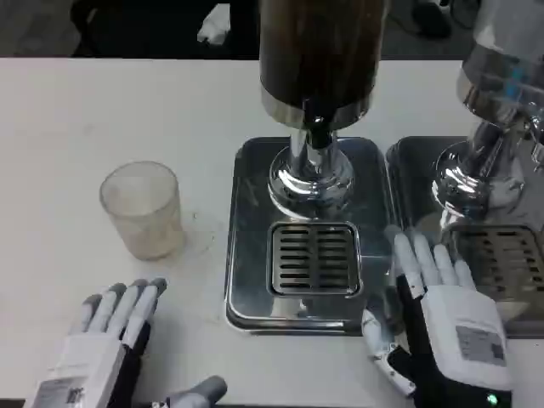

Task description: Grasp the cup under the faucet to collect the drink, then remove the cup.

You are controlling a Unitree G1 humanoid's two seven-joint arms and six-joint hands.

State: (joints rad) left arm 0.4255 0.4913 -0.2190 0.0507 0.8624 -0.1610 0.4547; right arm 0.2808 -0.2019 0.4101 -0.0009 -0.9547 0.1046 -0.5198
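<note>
A clear, frosted plastic cup (142,209) stands upright on the white table, left of the dispenser. The drink dispenser (316,51) holds dark liquid; its black faucet (317,129) hangs over a silver drip tray (246,255) with a slotted grate (314,257). Nothing stands on the grate. My left hand (102,340) lies at the near edge below the cup, fingers extended and apart, holding nothing. My right hand (438,323) rests just right of the tray's near corner, fingers spread, empty.
A second dispenser (501,93) with its own tray (493,255) stands at the right, close to my right hand. Bare white table (102,110) stretches left and behind the cup. Dark floor lies beyond the far edge.
</note>
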